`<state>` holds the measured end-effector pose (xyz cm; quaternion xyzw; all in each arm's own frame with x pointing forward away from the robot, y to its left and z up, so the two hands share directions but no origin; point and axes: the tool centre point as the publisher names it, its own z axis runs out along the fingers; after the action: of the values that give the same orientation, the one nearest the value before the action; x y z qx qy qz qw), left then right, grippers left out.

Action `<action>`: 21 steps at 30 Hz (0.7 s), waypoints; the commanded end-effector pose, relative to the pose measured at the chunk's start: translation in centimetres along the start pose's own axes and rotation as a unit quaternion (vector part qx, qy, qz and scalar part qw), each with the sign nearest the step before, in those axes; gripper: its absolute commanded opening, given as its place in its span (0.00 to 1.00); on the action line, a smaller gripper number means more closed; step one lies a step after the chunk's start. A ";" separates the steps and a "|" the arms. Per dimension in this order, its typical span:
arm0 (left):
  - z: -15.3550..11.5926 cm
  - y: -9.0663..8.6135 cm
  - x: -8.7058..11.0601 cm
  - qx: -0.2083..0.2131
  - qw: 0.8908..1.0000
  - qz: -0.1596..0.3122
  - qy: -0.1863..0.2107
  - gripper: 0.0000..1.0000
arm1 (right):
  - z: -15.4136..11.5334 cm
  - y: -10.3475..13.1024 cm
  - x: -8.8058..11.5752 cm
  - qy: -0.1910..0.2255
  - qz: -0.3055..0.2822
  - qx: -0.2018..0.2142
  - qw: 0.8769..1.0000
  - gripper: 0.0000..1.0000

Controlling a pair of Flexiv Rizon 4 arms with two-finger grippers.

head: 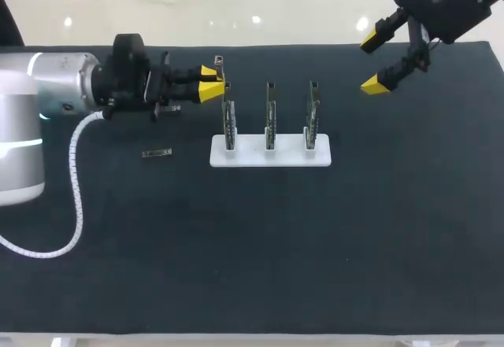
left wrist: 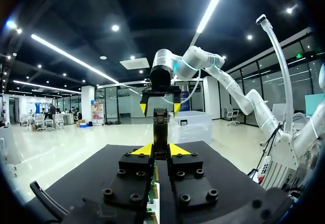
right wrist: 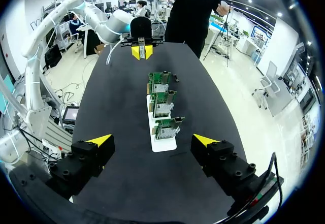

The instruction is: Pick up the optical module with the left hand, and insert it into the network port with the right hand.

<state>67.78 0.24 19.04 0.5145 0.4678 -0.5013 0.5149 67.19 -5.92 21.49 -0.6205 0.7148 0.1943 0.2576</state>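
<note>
The left gripper (head: 209, 81), its yellow tips closed on the slim grey metal optical module (left wrist: 160, 127) just beside the leftmost green circuit board (head: 228, 119), could drop or skew it in handover if the wide-open, empty right gripper (head: 376, 64), well apart, pinches off-centre.

I can read no text, label or number anywhere. The optical module (left wrist: 160, 127) and the 3 circuit boards (head: 270, 115), toward 12 o'clock on the counter (head: 236, 245), are too small for any marking to be told.
</note>
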 end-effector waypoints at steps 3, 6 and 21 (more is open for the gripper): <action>0.0 0.1 0.1 0.001 1.000 0.000 0.000 0.00 | 0.3 0.0 -1.5 -0.002 0.016 -0.022 1.000 1.00; 0.0 0.1 0.1 0.001 1.000 0.000 0.000 0.00 | 1.0 0.0 -3.3 -0.005 0.001 -0.017 1.000 1.00; 0.0 0.1 0.1 0.001 1.000 0.000 0.000 0.00 | 6.2 1.0 -11.6 -0.005 0.022 -0.010 1.000 1.00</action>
<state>67.78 0.25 19.04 0.5146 0.4677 -0.5014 0.5149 67.46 5.21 23.78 -0.6047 0.7230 0.2135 0.2569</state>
